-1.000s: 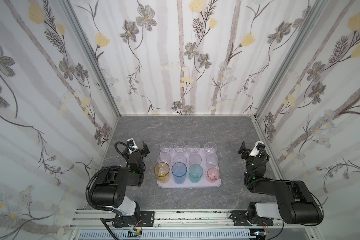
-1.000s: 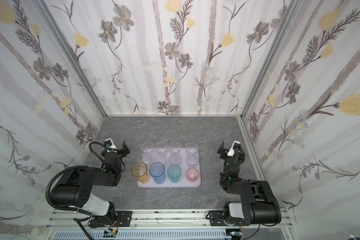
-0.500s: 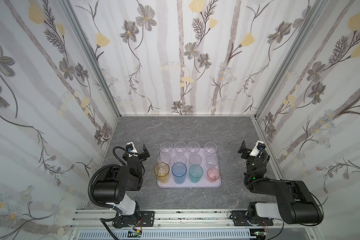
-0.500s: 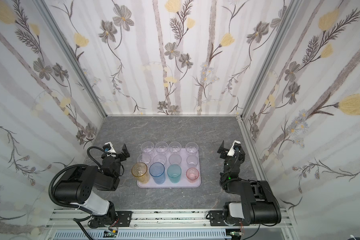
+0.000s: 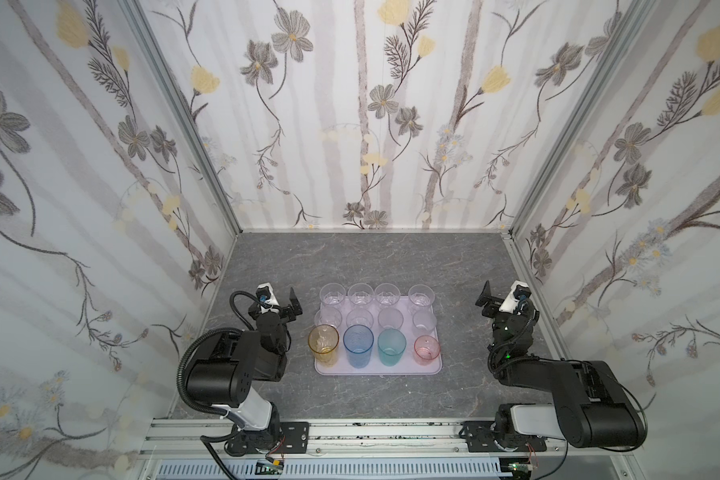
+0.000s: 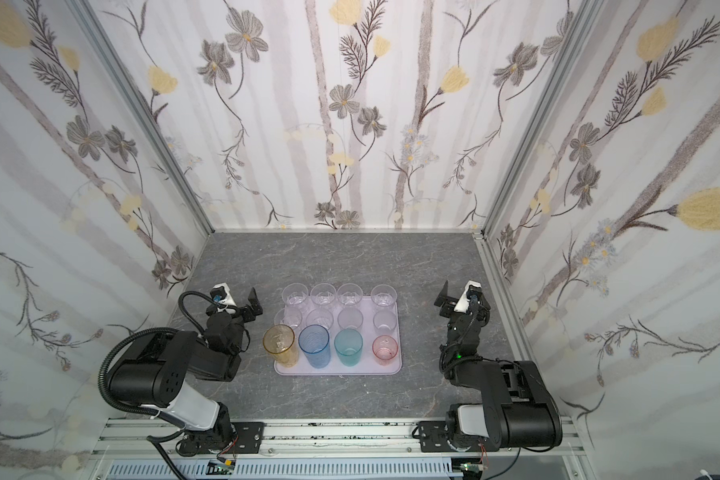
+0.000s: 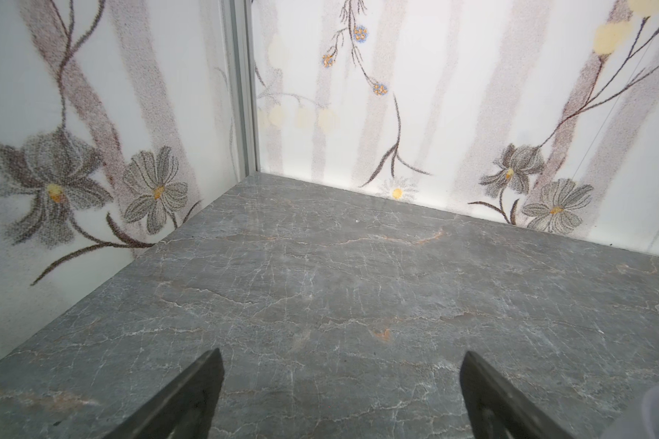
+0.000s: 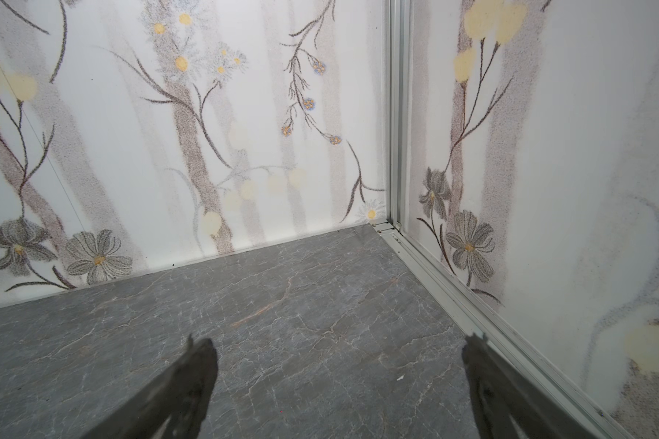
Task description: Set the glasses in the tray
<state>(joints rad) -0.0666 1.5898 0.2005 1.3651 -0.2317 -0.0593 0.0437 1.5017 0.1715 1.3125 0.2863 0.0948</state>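
On the left of both top views, the left gripper [image 5: 280, 301] sits above the grey veined tabletop [image 5: 350, 257], just beside the tray's left side and touching none of the glasses. Its jaws stand wide apart, and the left wrist view shows only bare tabletop between them [image 7: 341, 365]. The pale lilac tray [image 5: 377, 371] lies in the middle of the tabletop near the front, with all twelve glasses standing upright in it in three rows of four. In the front row, from left to right, are the tall amber glass [image 5: 323, 338] at the tray's left rim, the tall blue glass [image 5: 358, 340], the tall teal glass [image 5: 391, 340] and the short pink glass [image 5: 426, 347]. Behind them stand a middle row of short clear or frosted glasses [image 5: 360, 318] and a back row of short clear glasses [image 5: 386, 294] along the tray's far edge. On the right, the right gripper [image 5: 500, 297] is well apart from the tray, near the right wall. It is likewise spread wide and holds nothing, and the right wrist view shows only tabletop between its jaws [image 8: 339, 349].
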